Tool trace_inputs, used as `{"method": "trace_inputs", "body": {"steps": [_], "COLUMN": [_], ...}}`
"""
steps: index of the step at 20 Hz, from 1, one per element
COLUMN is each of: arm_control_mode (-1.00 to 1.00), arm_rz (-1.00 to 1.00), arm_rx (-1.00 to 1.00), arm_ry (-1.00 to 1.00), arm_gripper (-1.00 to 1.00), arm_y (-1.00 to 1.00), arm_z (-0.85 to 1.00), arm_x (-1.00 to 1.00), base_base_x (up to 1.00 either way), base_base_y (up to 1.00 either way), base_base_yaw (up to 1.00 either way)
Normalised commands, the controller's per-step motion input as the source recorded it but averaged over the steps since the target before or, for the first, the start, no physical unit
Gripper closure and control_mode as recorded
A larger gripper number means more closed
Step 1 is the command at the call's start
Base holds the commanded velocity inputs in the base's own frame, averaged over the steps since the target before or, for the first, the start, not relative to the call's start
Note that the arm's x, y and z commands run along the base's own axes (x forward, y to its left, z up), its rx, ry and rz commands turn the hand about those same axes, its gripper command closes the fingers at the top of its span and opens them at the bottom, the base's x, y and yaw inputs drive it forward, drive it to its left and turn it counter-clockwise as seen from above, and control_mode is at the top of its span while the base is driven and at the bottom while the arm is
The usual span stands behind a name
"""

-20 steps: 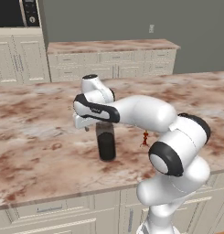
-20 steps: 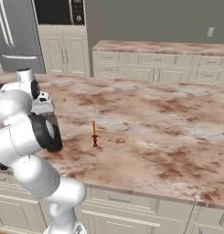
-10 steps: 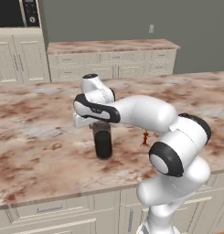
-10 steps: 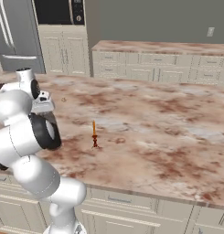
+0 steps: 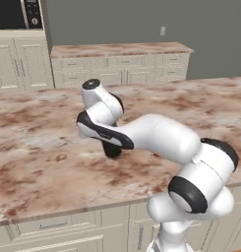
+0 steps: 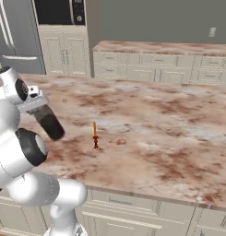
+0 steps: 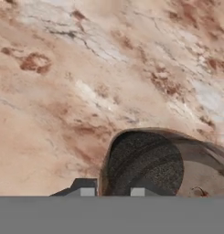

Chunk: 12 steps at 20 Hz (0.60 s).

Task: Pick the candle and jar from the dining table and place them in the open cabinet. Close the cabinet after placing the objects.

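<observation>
No text, label, brand, number or sign can be read anywhere in these views. The microwave has a control strip with small round marks, too blurred to make out. The jar and the marble tabletop bear no lettering.

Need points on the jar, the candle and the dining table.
jar [image 6: 51, 125]: right base view, on its tilted dark body.
candle [image 6: 95, 129]: right base view, on the orange taper above the holder.
dining table [image 6: 160, 138]: right base view, on bare marble top to the right of the candle.
</observation>
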Motion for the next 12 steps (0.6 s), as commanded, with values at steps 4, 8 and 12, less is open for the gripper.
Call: {"method": "trace_inputs", "body": {"steps": [4, 8, 12], "arm_control_mode": [-1.00, -1.00, -1.00], "arm_rz": [0.42, 0.40, 0.34], "arm_rx": [-0.03, -0.02, -0.05], "arm_ry": [-0.26, -0.15, -0.26], "arm_gripper": [1.00, 1.00, 1.00], "arm_y": [-0.13, -0.38, -0.56], "arm_z": [0.52, 0.42, 0.42], "arm_x": [-0.20, -0.26, -0.42], "base_base_x": [0.00, 0.00, 0.00], "base_base_y": [0.00, 0.00, 0.00], "base_base_yaw": [0.00, 0.00, 0.00]}}
